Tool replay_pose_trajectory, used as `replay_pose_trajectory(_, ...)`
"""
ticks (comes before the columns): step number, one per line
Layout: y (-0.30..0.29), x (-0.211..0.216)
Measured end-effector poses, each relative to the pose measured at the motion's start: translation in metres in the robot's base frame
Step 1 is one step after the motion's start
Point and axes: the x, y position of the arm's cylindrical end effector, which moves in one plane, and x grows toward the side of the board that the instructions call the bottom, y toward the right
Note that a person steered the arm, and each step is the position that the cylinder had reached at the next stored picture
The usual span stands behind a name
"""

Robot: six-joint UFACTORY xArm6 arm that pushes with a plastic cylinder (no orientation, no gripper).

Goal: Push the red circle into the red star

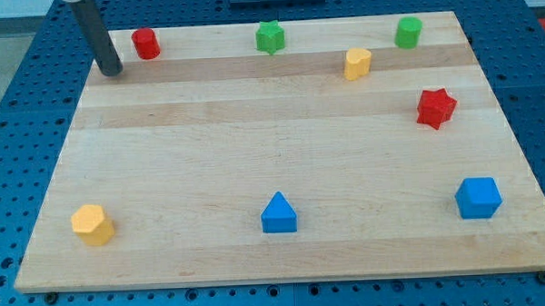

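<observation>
The red circle (pixel 145 43) stands near the view's top left corner of the wooden board. The red star (pixel 436 108) lies far off at the view's right, about mid-height. My tip (pixel 111 70) rests on the board just left of and slightly below the red circle, a small gap apart from it. The dark rod rises from the tip toward the view's top left.
A green star (pixel 269 37), a green circle (pixel 408 32) and a yellow block (pixel 358 64) lie along the view's top. A yellow hexagon (pixel 92 224), a blue triangle (pixel 278 214) and a blue cube (pixel 479 198) lie along the bottom. The board's edge (pixel 286 280) borders a blue perforated table.
</observation>
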Motion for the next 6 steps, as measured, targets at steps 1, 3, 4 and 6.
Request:
replay_pose_trajectory(1, -0.010, -0.034)
replay_pose_trajectory(3, 0.021, -0.058)
replay_pose_trajectory(4, 0.044, -0.056)
replay_pose_trajectory(6, 0.087, -0.045)
